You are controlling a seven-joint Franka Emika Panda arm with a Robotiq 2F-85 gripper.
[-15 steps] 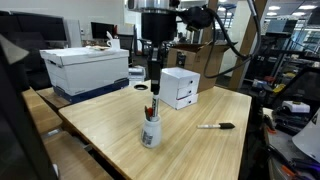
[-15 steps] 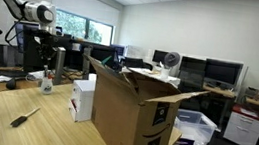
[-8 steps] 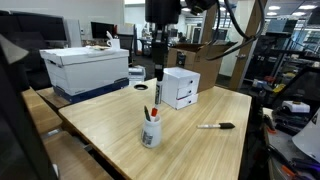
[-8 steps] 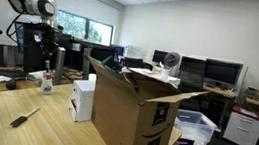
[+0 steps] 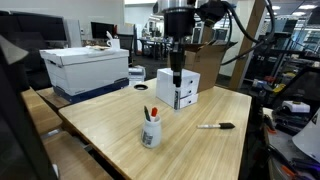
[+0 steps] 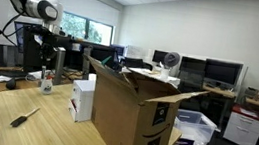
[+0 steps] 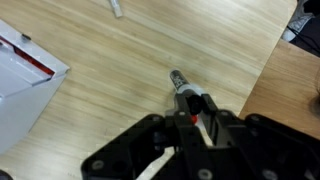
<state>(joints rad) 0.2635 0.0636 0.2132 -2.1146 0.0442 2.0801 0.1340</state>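
My gripper (image 5: 176,66) hangs high above the wooden table (image 5: 200,150), shut on a dark marker (image 5: 177,79) that points straight down. It hovers over the table in front of the small white drawer box (image 5: 179,88). In the wrist view the marker (image 7: 179,82) sticks out from between the fingers of the gripper (image 7: 195,108), with bare wood below. A white cup (image 5: 151,131) holding other markers stands nearer the front of the table, away from the gripper. A loose black marker (image 5: 216,126) lies on the table to its right.
A large white bin with a blue base (image 5: 85,68) sits at the table's back corner. An open cardboard box (image 6: 130,108) stands on the table. The white drawer box (image 7: 22,80) and the loose marker (image 7: 115,8) show at the wrist view's edges. Desks and monitors fill the room behind.
The gripper has carried the marker up and sideways, from above the cup toward the white drawer box. The cup and the loose marker have not moved.
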